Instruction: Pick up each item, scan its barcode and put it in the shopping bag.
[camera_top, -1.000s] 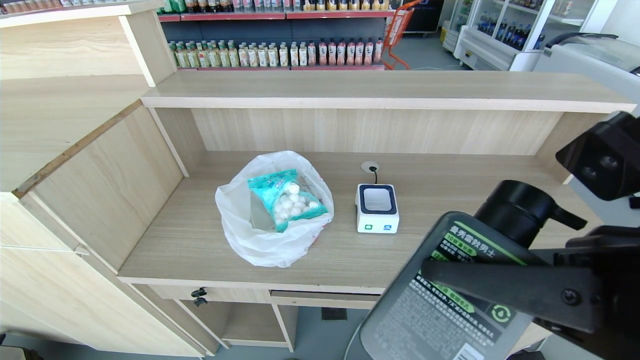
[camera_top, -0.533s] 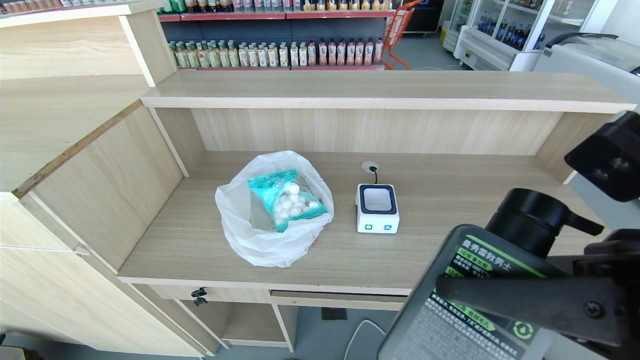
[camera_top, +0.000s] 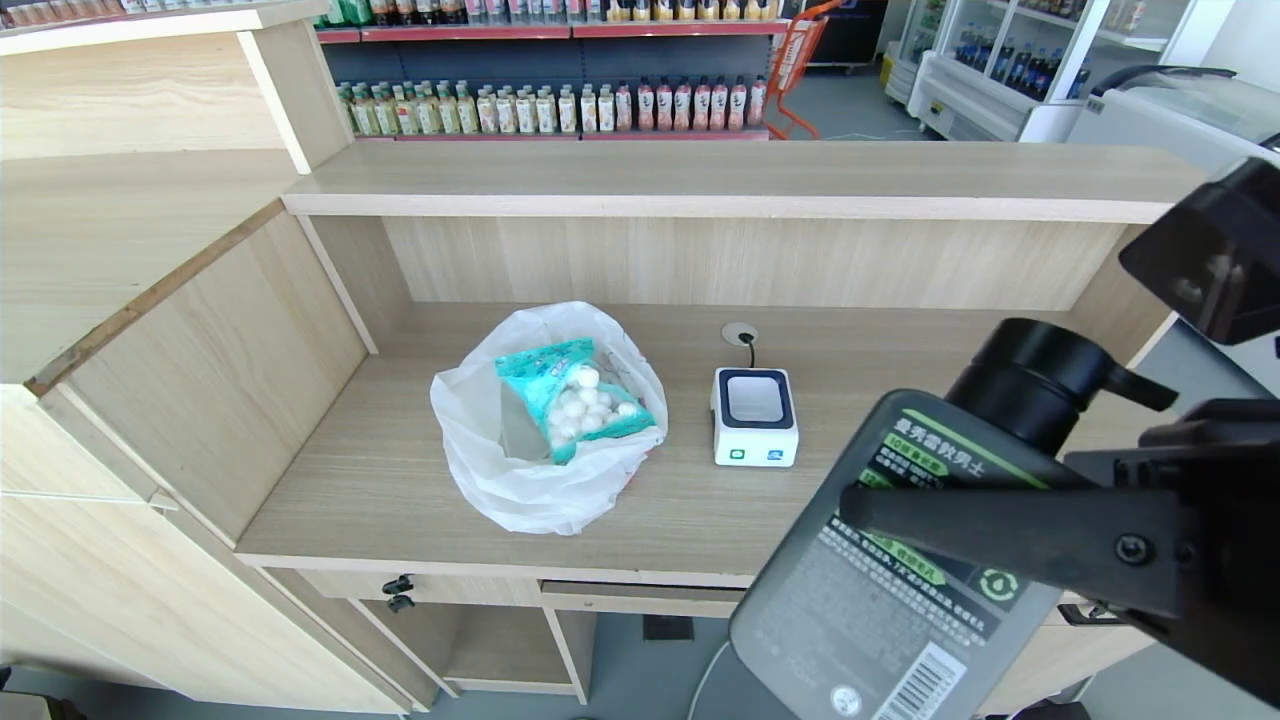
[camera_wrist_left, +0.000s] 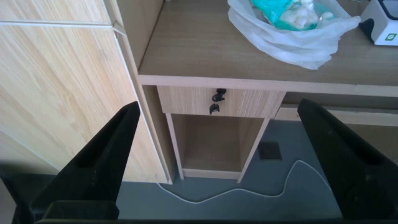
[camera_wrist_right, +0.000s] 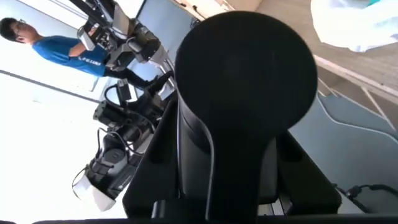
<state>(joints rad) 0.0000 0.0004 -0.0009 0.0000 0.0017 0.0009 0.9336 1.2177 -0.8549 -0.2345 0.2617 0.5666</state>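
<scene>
Grips the dark pump bottle (camera_top: 880, 620) in the shut fingers of the right gripper (camera_top: 900, 525), raised by the front right corner of the bench (camera_top: 380, 490), pump head toward the back edge, barcode label facing up. Holds the left gripper (camera_wrist_left: 219, 106) low before the front left edge, fingers (camera_wrist_left: 106, 162) spread wide around nothing. Near the bench's middle: white shopping bag (camera_top: 480, 450), open, teal snack packet (camera_top: 572, 398) inside; scanner (camera_top: 754, 415) just beside it toward the right edge, apart.

Right gripper (camera_top: 960, 535) at right, clamped across bottle (camera_top: 880, 620) — left gripper (camera_wrist_left: 217, 109) low, fingers spread wide.
</scene>
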